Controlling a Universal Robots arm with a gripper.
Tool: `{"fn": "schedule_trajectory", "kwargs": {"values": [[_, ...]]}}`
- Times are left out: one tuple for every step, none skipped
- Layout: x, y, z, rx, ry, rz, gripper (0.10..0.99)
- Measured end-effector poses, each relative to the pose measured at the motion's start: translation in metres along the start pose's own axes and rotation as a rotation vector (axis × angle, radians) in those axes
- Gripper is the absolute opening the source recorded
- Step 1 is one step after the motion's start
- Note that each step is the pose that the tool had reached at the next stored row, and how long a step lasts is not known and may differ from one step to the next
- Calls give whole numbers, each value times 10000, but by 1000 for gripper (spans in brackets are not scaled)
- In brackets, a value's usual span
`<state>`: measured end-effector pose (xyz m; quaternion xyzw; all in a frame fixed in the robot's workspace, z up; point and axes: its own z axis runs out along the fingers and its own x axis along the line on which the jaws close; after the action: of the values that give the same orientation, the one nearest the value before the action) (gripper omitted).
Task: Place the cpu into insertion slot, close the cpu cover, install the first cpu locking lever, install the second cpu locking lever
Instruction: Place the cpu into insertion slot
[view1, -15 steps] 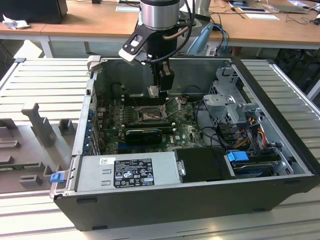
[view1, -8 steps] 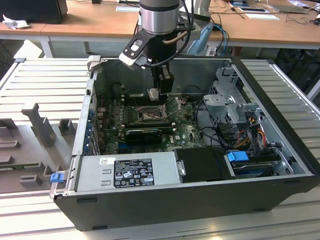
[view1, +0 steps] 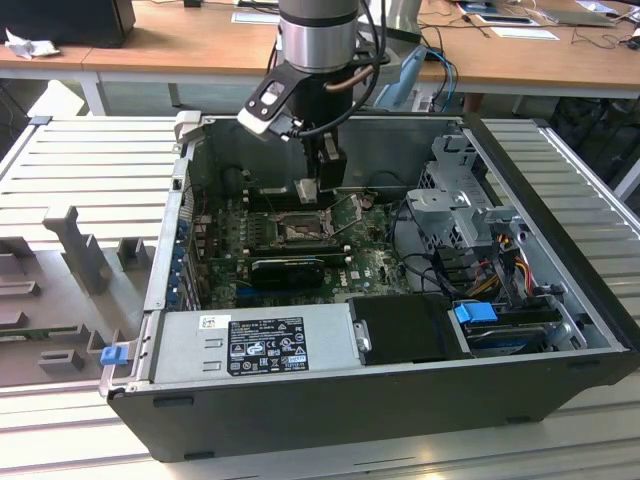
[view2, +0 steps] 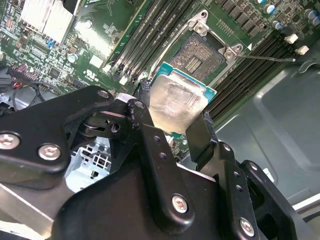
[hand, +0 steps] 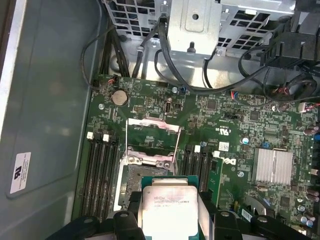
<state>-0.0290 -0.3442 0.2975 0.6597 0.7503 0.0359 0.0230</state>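
Got the arm (view1: 318, 30) standing pretty much vertical right over the insertion slot (view1: 300, 228), wrist aimed straight down at it. Also got the gripper (view1: 309, 190) hanging just above that slot, not touching it, with both black fingers (view2: 200, 136) pinched tight onto opposite edges of the cpu (view2: 176, 102).

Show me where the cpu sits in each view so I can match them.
Exterior view: cpu at the tip of the claw, just above the slot.
Second wrist view: cpu gripped in the claw, close to the slot.
First wrist view: cpu in the claw, overlapping the slot's edge.
Shared landmark: the slot.
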Motion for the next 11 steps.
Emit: {"fn": "schedule_trajectory", "kwargs": {"values": [[0, 0, 5, 0, -3, 24, 529], [0, -1, 8, 1, -6, 49, 529], [0, -1, 10, 0, -8, 75, 529], [0, -1, 15, -2, -11, 123, 529], [0, -2, 21, -3, -13, 163, 529], [0, -3, 29, -2, -17, 201, 529], [0, -4, 47, -3, -26, 281, 529], [1, -5, 59, -4, -33, 361, 529], [2, -5, 68, -5, -42, 455, 529], [2, -6, 77, -7, -52, 583, 529], [3, -6, 83, -8, -61, 691, 529]]}}
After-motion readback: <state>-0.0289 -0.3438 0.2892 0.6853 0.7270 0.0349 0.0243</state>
